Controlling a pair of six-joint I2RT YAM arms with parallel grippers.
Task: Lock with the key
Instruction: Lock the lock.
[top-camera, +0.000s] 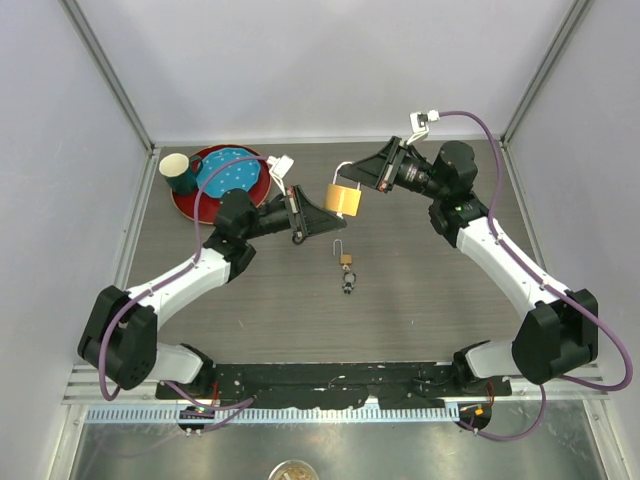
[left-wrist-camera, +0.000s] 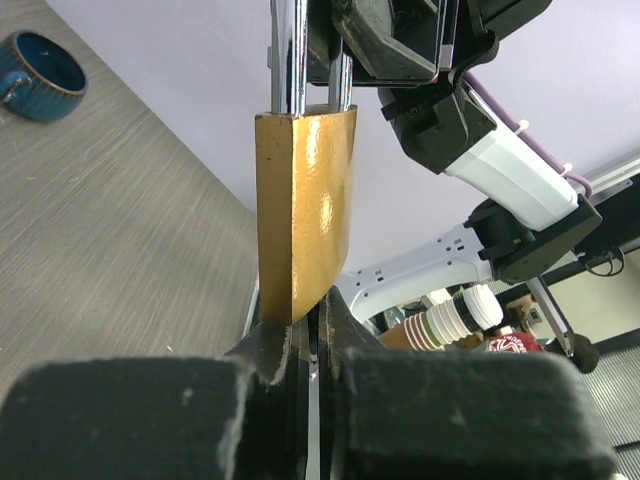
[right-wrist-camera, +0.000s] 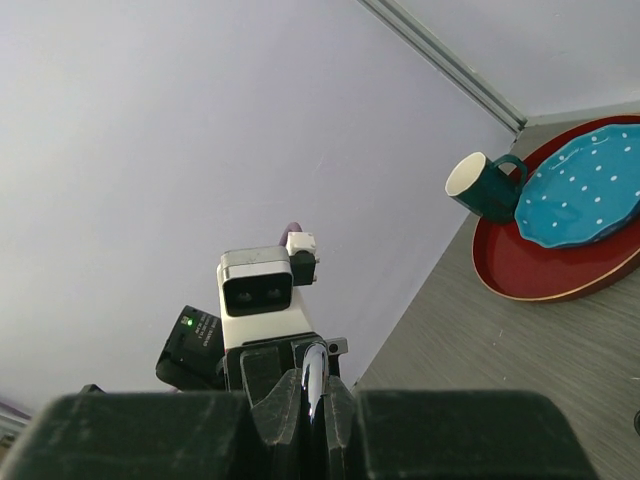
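While right end effector (top-camera: 358, 180) grips it, padlock (top-camera: 343, 200): glossy brass, rect.

My left pincer (top-camera: 325, 210) and right pincer (top-camera: 355, 182) are meeting at the big padlock (top-camera: 343, 199), barring the middle. The small padlock (top-camera: 346, 262) is lying nearer me; the tray (top-camera: 190, 208) and mug (top-camera: 180, 172) are crowding the back left. The table (top-camera: 440, 310) to my right is lying open.
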